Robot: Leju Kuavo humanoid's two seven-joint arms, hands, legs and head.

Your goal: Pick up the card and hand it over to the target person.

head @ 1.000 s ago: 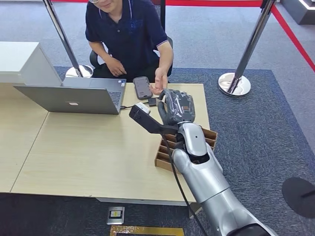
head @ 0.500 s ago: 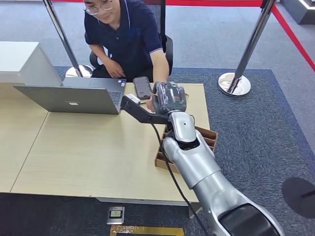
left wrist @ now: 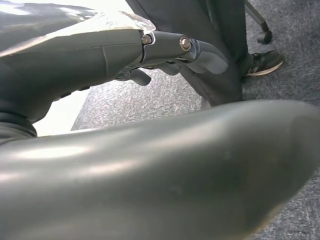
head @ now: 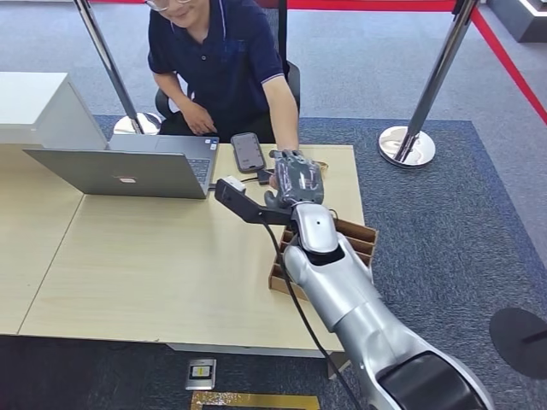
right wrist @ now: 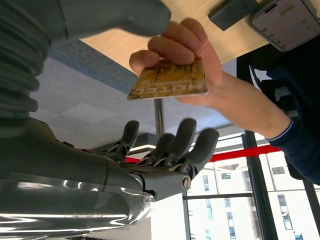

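Person's hand (right wrist: pixel 188 55) holds yellow card (right wrist: pixel 170 80), print unreadable; right hand (right wrist: pixel 166 150) empty

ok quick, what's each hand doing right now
Left hand: holds nothing visible; open or closed cannot be told.
Right hand: open, fingers apart; the card is in the person's hand.

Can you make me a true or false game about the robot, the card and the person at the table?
1. The person's hand holds the card. True.
2. The robot's right hand grips the card tightly. False: its fingers are apart from the card, which sits in the person's hand.
3. A laptop stands open on the table. True.
4. The phone lies on the floor. False: it lies on the table, near the person.
5. The card is blue. False: it looks yellowish-gold.
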